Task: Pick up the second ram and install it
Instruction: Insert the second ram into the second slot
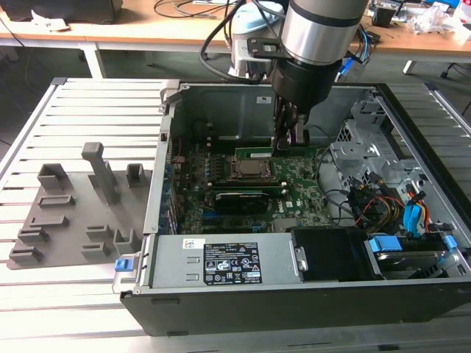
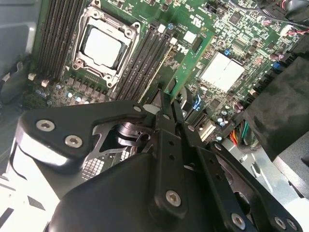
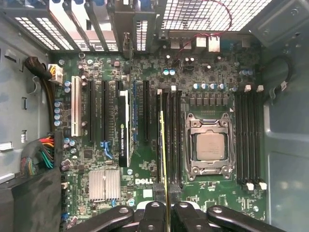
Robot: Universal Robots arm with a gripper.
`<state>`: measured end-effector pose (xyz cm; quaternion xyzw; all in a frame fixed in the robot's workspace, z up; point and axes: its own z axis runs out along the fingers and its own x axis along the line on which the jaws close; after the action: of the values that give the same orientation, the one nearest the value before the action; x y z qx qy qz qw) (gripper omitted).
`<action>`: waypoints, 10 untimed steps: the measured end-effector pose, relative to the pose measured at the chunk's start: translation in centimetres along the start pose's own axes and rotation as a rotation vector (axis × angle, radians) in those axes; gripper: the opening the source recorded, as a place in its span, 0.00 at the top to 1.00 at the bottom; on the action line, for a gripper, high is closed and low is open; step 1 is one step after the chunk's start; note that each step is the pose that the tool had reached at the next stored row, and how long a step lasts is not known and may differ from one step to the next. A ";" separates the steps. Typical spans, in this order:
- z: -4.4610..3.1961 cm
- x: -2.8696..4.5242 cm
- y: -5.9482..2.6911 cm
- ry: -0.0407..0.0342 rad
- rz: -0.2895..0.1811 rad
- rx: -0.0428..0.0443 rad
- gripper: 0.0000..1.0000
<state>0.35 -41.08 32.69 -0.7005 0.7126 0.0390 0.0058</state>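
The second ram (image 3: 163,150), a narrow green stick, shows edge-on in the first wrist view, in line with the black memory slots (image 3: 173,140) beside the processor socket (image 3: 210,147). My gripper (image 3: 165,207) is shut on one end of it. In the second wrist view the green board (image 2: 190,63) runs away from the black fingers (image 2: 164,113) over the motherboard between the slots and the silver heatsink. In the exterior view the gripper (image 1: 287,143) reaches down into the open case, with the green stick (image 1: 257,152) behind the socket (image 1: 252,170). Whether the stick sits in a slot I cannot tell.
A wider black card (image 1: 235,197) stands in the board in front of the socket. The power supply (image 1: 221,261) lies along the case's near wall, and cables and drives (image 1: 394,209) fill the exterior view's right. Grey holder blocks (image 1: 73,213) sit outside the case on the exterior view's left.
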 end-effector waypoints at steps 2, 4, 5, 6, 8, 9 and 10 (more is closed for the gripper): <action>0.27 0.02 -0.01 0.0000 0.000 0.0000 0.86; 0.65 0.04 -0.03 0.0000 0.000 0.0000 0.86; 0.83 0.05 -0.04 0.0000 0.000 0.0000 0.86; 0.92 0.06 -0.04 0.0000 0.000 0.0000 0.86; 1.13 0.07 -0.05 0.0000 0.000 0.0000 0.86; 1.34 0.08 -0.06 -0.0001 0.000 0.0000 0.86; 1.50 0.10 -0.07 0.0000 0.000 0.0000 0.86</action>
<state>0.35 -41.08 31.18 -0.7005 0.7126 0.0390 0.0058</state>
